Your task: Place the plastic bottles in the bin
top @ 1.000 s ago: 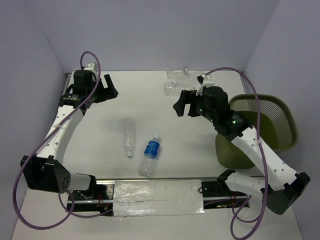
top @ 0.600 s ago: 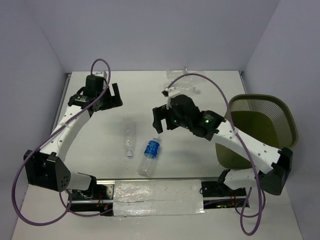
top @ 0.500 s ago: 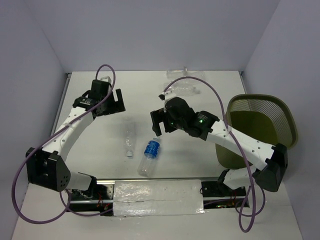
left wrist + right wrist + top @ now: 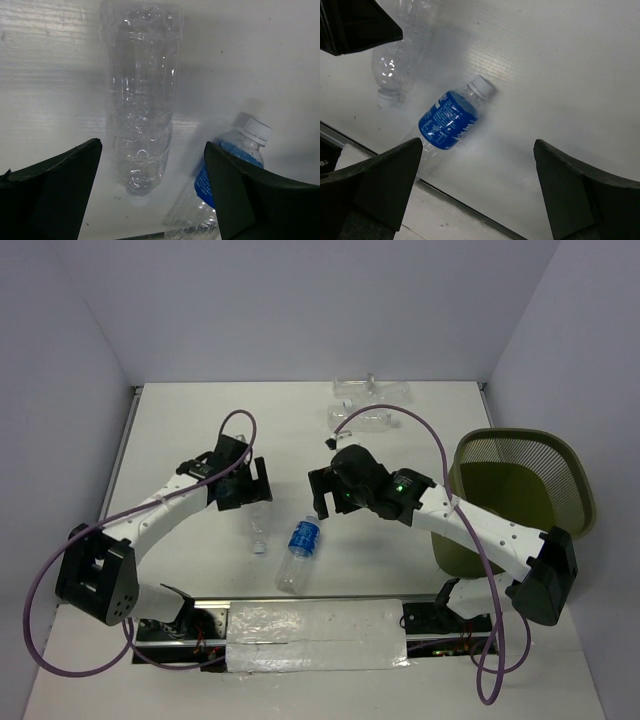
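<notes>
Now my left pincer [image 4: 252,492] gapes over the unlabelled bottle [image 4: 258,522], just left of the blue-label bottle [image 4: 303,540]; right pincer [image 4: 326,498] gapes beyond it. Bin [image 4: 575,475] far right, partly hidden by my arm.

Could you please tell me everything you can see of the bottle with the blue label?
The blue-labelled bottle is small, of clear, slightly crinkled plastic, with a blue printed label round its middle and a white screw cap, shut. It lies on its side on the white table near the front edge, cap towards the far side. An unlabelled bottle lies just to its left, apart from it. Only the table touches it.
</notes>
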